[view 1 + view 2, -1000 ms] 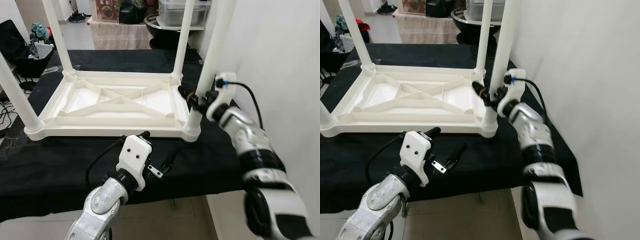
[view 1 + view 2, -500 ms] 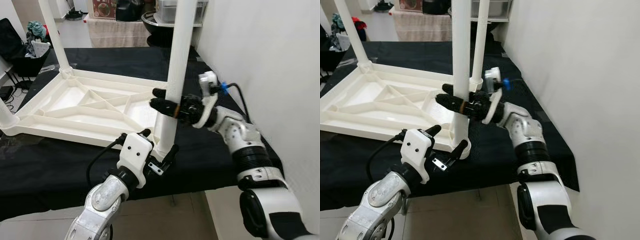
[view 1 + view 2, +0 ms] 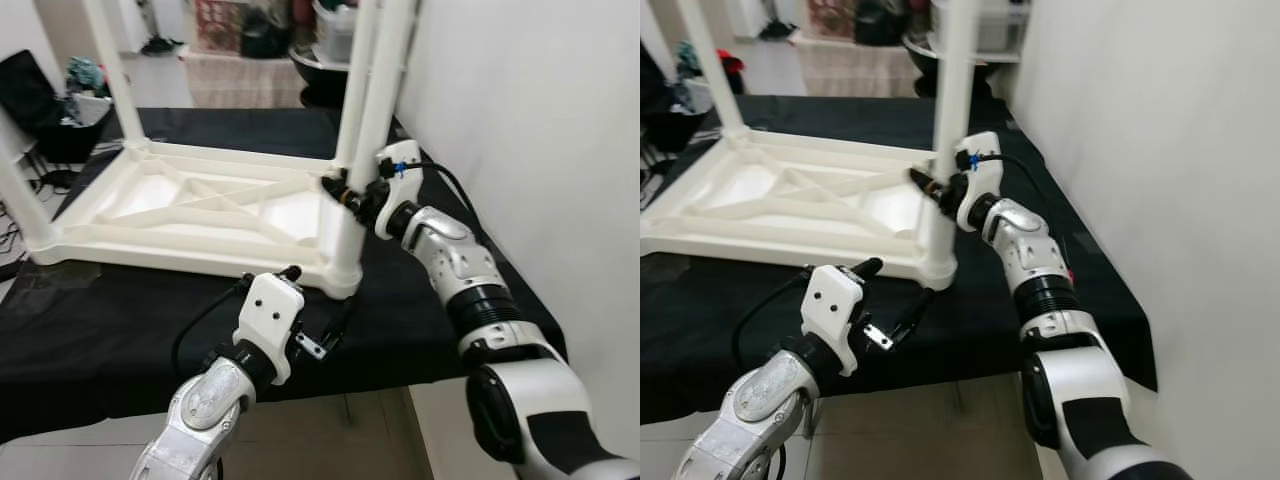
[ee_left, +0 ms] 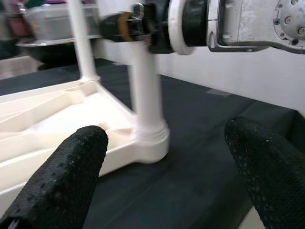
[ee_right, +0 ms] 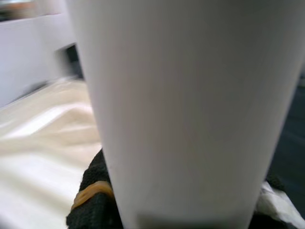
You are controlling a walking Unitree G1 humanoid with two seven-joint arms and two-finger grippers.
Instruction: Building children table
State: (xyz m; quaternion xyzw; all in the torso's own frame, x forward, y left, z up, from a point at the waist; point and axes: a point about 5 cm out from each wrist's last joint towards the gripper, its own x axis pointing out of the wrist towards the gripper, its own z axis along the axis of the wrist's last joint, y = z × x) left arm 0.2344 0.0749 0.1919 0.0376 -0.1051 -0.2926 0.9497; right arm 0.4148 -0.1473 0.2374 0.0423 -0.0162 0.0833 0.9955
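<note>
A white plastic children's table (image 3: 200, 205) lies upside down on a black-covered surface, its legs pointing up. My right gripper (image 3: 350, 195) is shut on the near right leg (image 3: 375, 120), a little above its socket; in the right wrist view that leg (image 5: 181, 109) stands close, with a black finger (image 5: 93, 200) beside it. My left gripper (image 3: 318, 295) hovers open just in front of that corner, holding nothing. In the left wrist view its two fingertips (image 4: 71, 167) frame the leg's base (image 4: 150, 138).
A white wall (image 3: 520, 120) runs close along the right. The black cloth's front edge (image 3: 400, 375) lies just under my left arm. Three more legs rise from the other corners (image 3: 115, 60). A black chair (image 3: 40, 100) and household clutter stand beyond.
The view has hardly changed. My right gripper has kept hold of the leg, and the table's near right corner now sits closer to my left gripper.
</note>
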